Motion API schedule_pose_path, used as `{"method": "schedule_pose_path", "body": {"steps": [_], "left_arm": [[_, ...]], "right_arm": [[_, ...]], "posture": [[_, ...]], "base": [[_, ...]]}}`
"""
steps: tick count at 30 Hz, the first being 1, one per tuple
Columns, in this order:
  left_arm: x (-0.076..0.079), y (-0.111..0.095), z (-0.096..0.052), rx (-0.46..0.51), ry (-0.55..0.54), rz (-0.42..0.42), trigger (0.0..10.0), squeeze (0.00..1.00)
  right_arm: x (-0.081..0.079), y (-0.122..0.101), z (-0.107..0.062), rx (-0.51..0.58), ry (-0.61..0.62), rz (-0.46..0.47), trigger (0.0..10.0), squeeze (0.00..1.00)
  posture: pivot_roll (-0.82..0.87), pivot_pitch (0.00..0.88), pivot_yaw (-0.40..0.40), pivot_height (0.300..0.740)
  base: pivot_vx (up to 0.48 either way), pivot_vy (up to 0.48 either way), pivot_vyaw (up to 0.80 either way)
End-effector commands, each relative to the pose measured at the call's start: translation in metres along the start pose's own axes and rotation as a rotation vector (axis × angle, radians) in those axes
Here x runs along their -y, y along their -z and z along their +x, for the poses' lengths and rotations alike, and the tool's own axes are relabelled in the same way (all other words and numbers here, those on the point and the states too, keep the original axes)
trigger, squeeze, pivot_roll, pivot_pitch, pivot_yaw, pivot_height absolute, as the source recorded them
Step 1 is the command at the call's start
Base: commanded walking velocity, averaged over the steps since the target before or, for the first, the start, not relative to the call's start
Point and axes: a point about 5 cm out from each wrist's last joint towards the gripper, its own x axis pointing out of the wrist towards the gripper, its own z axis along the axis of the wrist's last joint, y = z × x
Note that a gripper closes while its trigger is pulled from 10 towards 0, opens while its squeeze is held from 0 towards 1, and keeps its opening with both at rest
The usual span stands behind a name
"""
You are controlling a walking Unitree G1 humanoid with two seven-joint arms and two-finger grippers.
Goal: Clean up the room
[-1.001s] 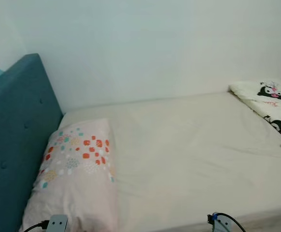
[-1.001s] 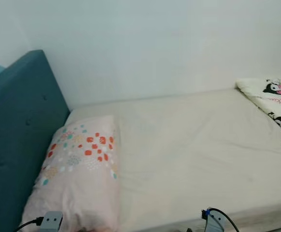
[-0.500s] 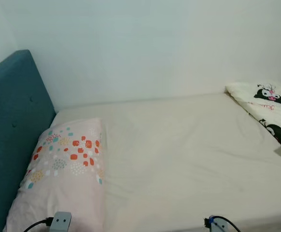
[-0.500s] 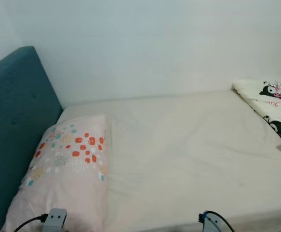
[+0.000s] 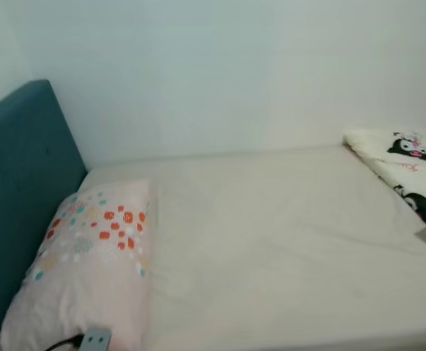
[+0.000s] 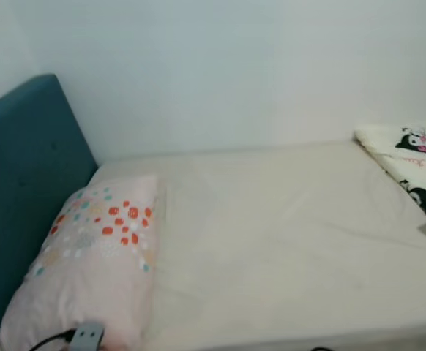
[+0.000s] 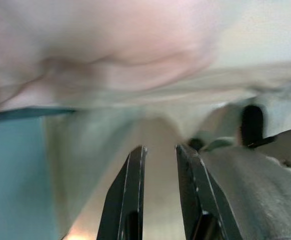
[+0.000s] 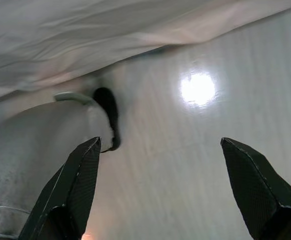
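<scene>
Left hand (image 7: 158, 165) hangs low beside the bed, its two black fingers (image 7: 130, 190) drawn close with a narrow gap and nothing pinched between them; we see the pink underside of the pillow edge above it and the teal headboard (image 5: 15, 183) to one side. Our right hand (image 8: 160, 190) is also down by the bed's edge over the glossy floor (image 8: 200, 125), its fingers spread wide and empty; the sheet's hem hangs above it.

From the head we look down on the bed (image 5: 286, 241), its cream sheet fairly smooth; the dotted pillow (image 5: 88, 263) lies at the head end on our left, its long axis running from the wall toward us; the cartoon-print quilt (image 5: 410, 172) is bunched at the far right, against the wall.

We judge the quilt to be what wants tidying; it lies up and well to the right of both hands, so the right arm is the nearer, and it must rise above the mattress edge before it can reach across.
</scene>
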Motion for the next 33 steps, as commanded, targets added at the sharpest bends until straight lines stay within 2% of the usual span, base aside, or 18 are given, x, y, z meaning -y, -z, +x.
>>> {"method": "schedule_pose_path", "body": {"steps": [1,12,21,22,27,30,33], "left_arm": [[-0.002,0.004,-0.001,-0.021,-0.002,0.004,10.0,0.00],[-0.002,0.005,-0.001,-0.025,0.000,0.001,10.0,0.00],[-0.001,0.006,-0.001,-0.029,0.001,0.001,10.0,0.00],[-0.001,0.005,-0.001,-0.028,0.002,0.001,10.0,0.00],[0.000,0.004,0.000,-0.026,0.003,0.004,10.0,0.00],[0.000,0.002,0.000,-0.022,0.004,0.006,10.0,0.00],[0.001,0.001,0.000,-0.019,0.006,0.004,10.0,0.00]], "right_arm": [[-0.007,0.004,0.000,-0.018,-0.016,-0.020,10.0,0.00],[-0.005,0.012,-0.001,-0.027,-0.015,-0.024,10.0,0.00],[-0.007,0.008,-0.001,-0.002,-0.005,-0.017,10.0,0.00],[-0.010,-0.001,0.001,0.033,-0.005,-0.014,10.0,0.00],[-0.012,-0.018,0.003,0.088,-0.003,-0.010,10.0,0.00],[-0.009,-0.040,0.004,0.145,-0.017,0.002,10.0,0.00],[-0.007,-0.047,0.004,0.162,-0.022,-0.004,10.0,0.00]], "posture": [[0.02,0.000,0.011,0.740],[0.02,0.000,0.013,0.740],[0.01,0.000,0.013,0.740],[0.01,0.000,0.015,0.740],[0.01,0.000,0.017,0.740],[0.01,0.000,0.017,0.740],[0.01,0.000,0.016,0.740]], "base": [[0.000,-0.480,0.00],[0.000,-0.480,0.00],[0.000,-0.480,0.00],[0.000,-0.480,0.00],[0.000,-0.480,0.00],[0.000,-0.480,0.00],[0.000,-0.480,0.42]]}}
